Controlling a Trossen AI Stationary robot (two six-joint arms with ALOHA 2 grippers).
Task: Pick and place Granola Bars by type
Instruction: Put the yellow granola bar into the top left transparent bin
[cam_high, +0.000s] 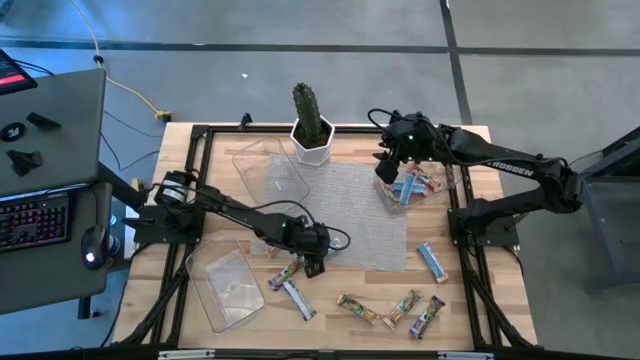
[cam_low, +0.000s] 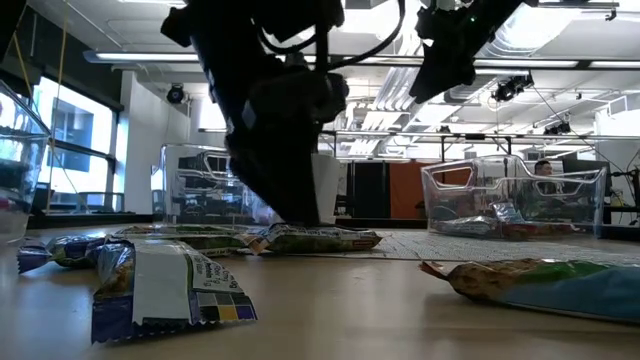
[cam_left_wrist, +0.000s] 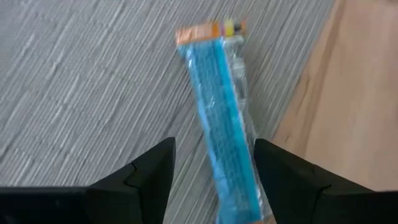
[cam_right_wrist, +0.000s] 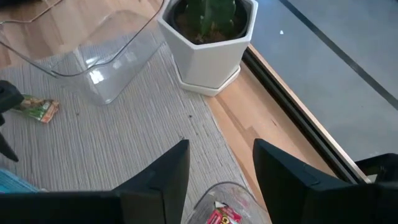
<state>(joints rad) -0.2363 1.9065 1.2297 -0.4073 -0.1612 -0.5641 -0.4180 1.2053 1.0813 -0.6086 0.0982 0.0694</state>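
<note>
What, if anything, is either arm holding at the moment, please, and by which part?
Nothing is held. The left gripper is open, its fingers on either side of a blue bar lying on the mat. The right gripper is open and empty above a clear tub.

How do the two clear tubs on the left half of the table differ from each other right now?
The far tub, by the cactus pot, partly overlaps the grey mat; the near tub lies wholly on bare wood. The far tub has the left arm passing close by; the near tub lies beside the left gripper, which hovers open over a blue bar. Both look empty and clear.
</note>
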